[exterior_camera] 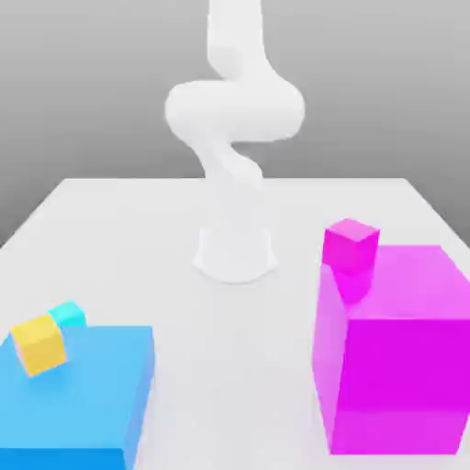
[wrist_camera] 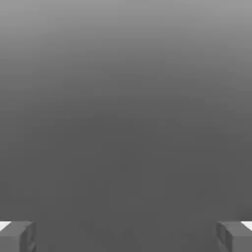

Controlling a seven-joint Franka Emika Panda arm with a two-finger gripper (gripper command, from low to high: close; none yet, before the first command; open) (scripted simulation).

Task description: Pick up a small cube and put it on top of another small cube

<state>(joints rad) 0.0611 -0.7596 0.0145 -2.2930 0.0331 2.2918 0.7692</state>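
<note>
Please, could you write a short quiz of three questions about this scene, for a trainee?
1. True or false: the small yellow cube rests on the big blue block.
2. What sits on the big magenta block? A) the small magenta cube B) a yellow cube C) nothing
3. Fill in: in the hand view, the jaws of the gripper stand ____.
Key: 1 true; 2 A; 3 open.
</note>
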